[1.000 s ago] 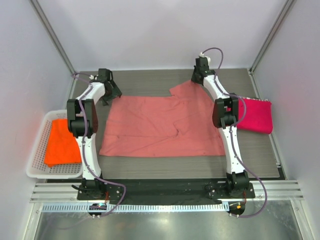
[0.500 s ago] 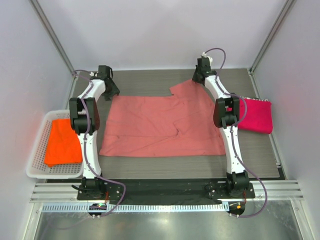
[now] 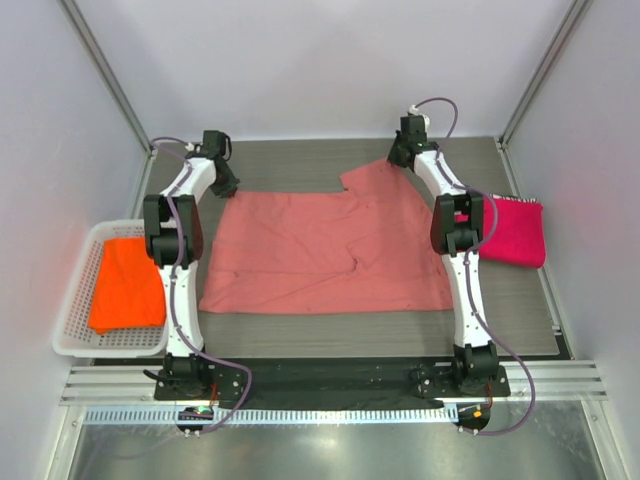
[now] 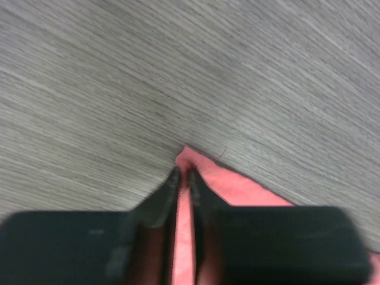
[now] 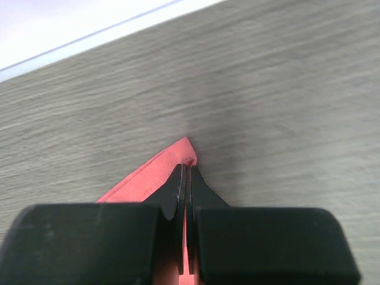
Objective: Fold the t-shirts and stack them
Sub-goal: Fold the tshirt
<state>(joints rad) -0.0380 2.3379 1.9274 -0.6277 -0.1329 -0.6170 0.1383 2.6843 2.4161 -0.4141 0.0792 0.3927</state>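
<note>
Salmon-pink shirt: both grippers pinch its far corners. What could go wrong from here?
The left gripper and right gripper each hold only the very tip of the salmon-pink shirt, so a corner may slip out when lifted. The wrinkle near its middle could be folded in.

Salmon-pink t-shirt (image 3: 320,250), magenta t-shirt (image 3: 515,232), orange t-shirt (image 3: 125,283)

No writing to read.
Nothing legible, be it word, label, brand mark or number, shows on the pink shirt (image 3: 320,250), the magenta shirt (image 3: 515,232), the orange shirt (image 3: 125,285), the basket (image 3: 75,340) or the table (image 3: 300,165); small bright spots at the arm bases (image 3: 197,412) on the table's near edge are too small to tell.
</note>
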